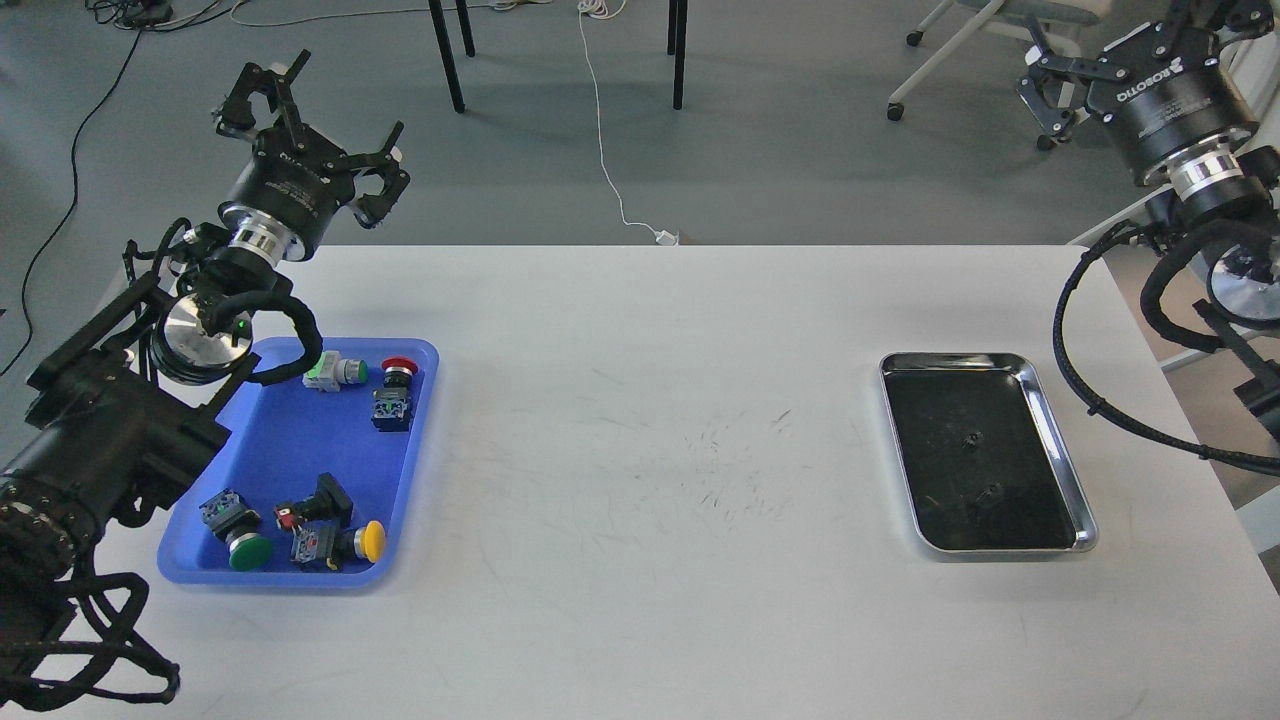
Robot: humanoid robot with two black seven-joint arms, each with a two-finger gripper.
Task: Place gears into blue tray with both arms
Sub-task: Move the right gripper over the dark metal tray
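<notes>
- The gears, two small dark toothed discs, lay in the steel tray [1060, 440] on the right side of the tabletop [640, 400]: one gear [968, 438] sat near the middle of the tray's dark floor, the other gear [990, 490] a little nearer to us, the two apart from each other.
- The blue tray [415, 440] sat well away on the left side of the tabletop, with bare white surface between the two trays.
- In the blue tray we saw several push-button switches: a green-capped switch [335, 371] and a red-capped switch [397, 390] at the far end, and a switch with a green button [238, 530], a black one [322, 500] and a yellow-capped switch [345, 543] at the near end.
- Our left hand [305, 115] hung raised beyond the far left corner of the tabletop, above and behind the blue tray; its fingers [385, 150] were spread apart and held nothing.
- The left arm's thick black body covered the far left part of the rim of the blue tray from our view.
- Our right hand [1050, 95] was up at the far right, past the tabletop's edge and well apart from the steel tray; only part of it showed, its fingers seemed spread, and nothing was in it.
- Neither hand touched a tray or a gear.
</notes>
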